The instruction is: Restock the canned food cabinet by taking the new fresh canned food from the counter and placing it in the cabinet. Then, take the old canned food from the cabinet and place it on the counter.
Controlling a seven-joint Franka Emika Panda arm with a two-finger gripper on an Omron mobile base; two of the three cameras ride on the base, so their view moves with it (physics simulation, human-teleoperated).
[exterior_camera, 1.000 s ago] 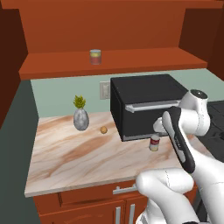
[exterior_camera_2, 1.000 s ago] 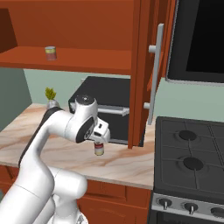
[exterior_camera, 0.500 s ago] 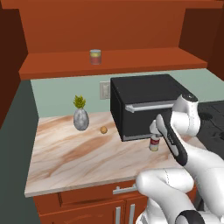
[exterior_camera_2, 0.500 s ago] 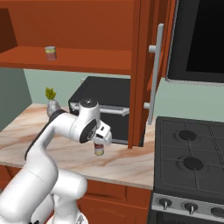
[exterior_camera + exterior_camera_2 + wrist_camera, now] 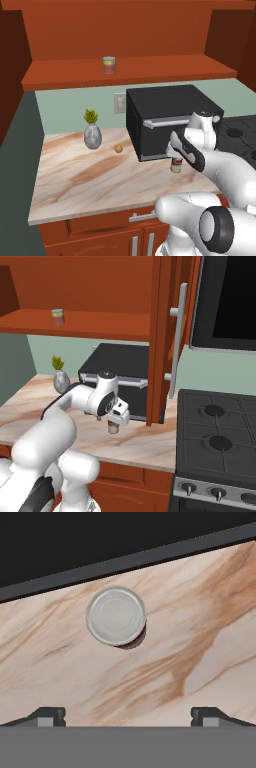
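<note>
- The new fresh canned food (image 5: 116, 616) stands upright on the surface (image 5: 90, 175), just beside the black oven's (image 5: 170, 117) front edge — bare marble on its other sides.
- The end effector (image 5: 128, 716) hovers directly above it (fingers spread wide, holding nothing).

The table (image 5: 80, 185) looked like polished marble, beige-pink with brownish veins and a smooth, faintly glossy face. The new fresh canned food (image 5: 116, 616) showed a pale silver metal lid with fine concentric rings, dull rather than mirror-bright. The cabinet (image 5: 130, 70) was red-brown wood, flat and matt, its shelf board plain. The old canned food (image 5: 109, 65) carried a red label of paper-like look. The oven box (image 5: 170, 117) was black and matt with a brushed metal handle. The vase (image 5: 92, 136) looked like mottled grey stone.
</note>
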